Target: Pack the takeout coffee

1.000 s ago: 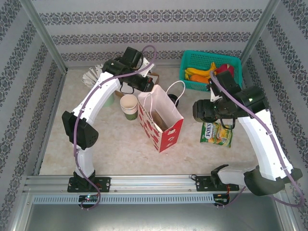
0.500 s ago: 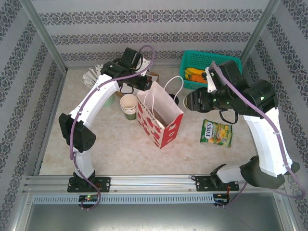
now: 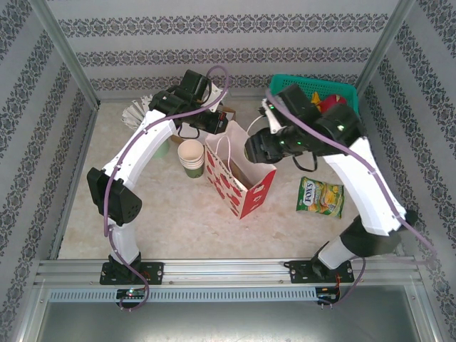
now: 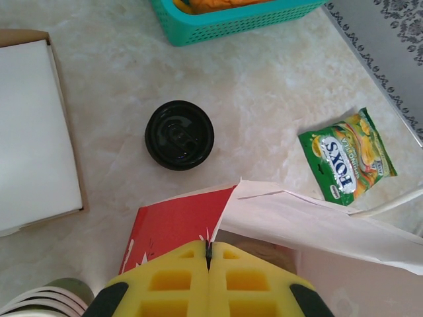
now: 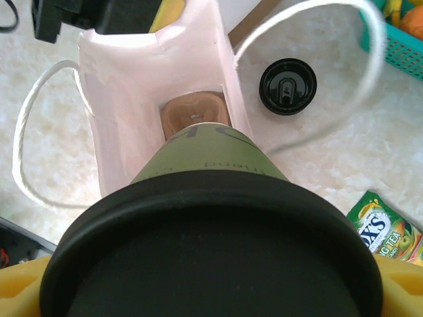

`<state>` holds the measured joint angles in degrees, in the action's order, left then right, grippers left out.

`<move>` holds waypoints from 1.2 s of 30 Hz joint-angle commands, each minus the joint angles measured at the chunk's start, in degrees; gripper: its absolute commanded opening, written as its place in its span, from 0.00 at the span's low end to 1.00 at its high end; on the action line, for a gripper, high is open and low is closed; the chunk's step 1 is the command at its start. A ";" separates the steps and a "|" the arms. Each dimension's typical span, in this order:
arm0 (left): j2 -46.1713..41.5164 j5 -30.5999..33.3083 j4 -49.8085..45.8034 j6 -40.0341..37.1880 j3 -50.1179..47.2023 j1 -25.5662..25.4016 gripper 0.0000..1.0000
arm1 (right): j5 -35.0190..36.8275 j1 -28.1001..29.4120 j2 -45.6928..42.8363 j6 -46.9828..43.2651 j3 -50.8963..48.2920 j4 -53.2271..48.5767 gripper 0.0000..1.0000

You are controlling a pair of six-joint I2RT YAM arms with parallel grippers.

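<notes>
Coffee cup in right fingers; second lidded cup on table.

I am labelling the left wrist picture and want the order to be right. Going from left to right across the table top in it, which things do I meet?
white box with a brown cardboard edge → round black lid → green snack packet
</notes>
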<state>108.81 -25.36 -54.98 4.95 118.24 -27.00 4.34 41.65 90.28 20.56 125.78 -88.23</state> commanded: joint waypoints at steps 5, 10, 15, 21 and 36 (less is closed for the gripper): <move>0.78 -2.09 1.37 1.46 1.04 -0.34 0.00 | -0.11 2.91 5.53 -2.45 1.44 1.22 0.74; 0.82 -1.98 1.54 1.73 0.88 -0.18 0.00 | -6.46 2.48 5.11 -2.07 -3.31 6.94 0.74; 0.92 -2.29 1.65 1.89 0.60 -0.07 0.00 | -13.13 1.10 3.73 -0.34 -8.66 12.12 0.74; 1.09 -2.59 1.98 2.08 0.62 0.18 0.00 | -16.32 -0.13 1.78 1.41 -13.85 15.59 0.74; 1.15 -5.35 2.42 0.16 0.44 1.05 0.00 | -8.77 -2.53 0.22 2.87 -19.48 11.94 0.74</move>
<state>109.45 -28.86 -54.70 6.26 118.24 -26.50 -7.44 39.48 91.22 22.61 106.80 -74.26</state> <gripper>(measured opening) 0.050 0.846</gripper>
